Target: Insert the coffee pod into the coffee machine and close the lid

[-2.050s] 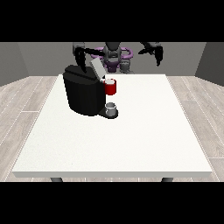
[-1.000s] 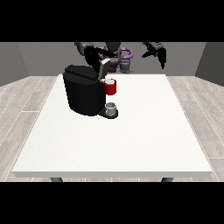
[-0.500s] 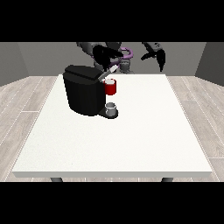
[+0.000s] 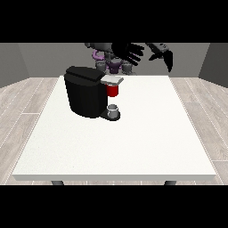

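Two hands, both off the tabletop (image 4: pixel 133 147): hand at the view's left (image 4: pixel 129 53) spread, grasping nothing, above the coffee machine (image 4: pixel 87 91); hand at the view's right (image 4: pixel 164 55) raised, fingers unreadable. Grey thing (image 4: pixel 114 108) on machine's base. Step: pull back, the machine's lid now pushed shut.

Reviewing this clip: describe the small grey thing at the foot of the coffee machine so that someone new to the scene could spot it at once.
Start at the large white table and find the black coffee machine on its far left part. At the machine's base, on its right side in the view, sits a small grey thing. It lies directly below a red thing at the machine, and its pale grey colour sets it apart.
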Robot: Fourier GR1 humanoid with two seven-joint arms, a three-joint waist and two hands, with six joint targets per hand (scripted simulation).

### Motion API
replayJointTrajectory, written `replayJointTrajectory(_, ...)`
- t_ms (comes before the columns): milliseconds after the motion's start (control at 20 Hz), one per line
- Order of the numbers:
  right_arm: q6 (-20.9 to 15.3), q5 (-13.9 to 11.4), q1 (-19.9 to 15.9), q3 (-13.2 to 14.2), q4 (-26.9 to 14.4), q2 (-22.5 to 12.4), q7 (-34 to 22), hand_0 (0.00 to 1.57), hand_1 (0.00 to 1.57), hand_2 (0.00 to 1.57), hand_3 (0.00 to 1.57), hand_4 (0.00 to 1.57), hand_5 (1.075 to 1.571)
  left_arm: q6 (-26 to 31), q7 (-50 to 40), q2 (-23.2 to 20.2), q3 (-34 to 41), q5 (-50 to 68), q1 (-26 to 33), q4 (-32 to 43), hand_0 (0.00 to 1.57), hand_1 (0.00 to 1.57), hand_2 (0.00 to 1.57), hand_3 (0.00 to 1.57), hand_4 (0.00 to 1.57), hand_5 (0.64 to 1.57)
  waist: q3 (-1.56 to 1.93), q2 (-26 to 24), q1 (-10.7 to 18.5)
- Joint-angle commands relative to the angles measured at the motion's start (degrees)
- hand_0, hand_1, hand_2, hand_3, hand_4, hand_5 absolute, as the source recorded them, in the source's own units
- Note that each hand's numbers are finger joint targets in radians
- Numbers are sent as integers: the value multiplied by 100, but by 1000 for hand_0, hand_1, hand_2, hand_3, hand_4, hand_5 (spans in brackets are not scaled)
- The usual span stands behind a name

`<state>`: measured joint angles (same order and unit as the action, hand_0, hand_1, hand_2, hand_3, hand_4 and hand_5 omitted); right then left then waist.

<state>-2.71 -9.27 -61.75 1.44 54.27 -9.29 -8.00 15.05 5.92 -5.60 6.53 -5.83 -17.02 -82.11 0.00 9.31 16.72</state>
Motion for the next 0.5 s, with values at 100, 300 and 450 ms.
replayJointTrajectory(100,-279,-329,-494,-195,-247,314,-76,0,0,0,0,146,1571,-137,192,88,-48,-63,-46,87,0,0,0,0,382,1571,-4,158,138)
replayJointTrajectory(300,-236,-320,-955,93,-557,-3,-80,0,0,0,0,0,1571,203,158,-32,-144,101,-68,-172,0,0,0,0,418,1571,-3,271,442)
replayJointTrajectory(450,-309,-467,-1148,57,-756,-10,-185,0,0,0,0,0,1571,105,-113,76,-211,84,-104,-208,0,0,0,0,399,1571,-2,255,555)
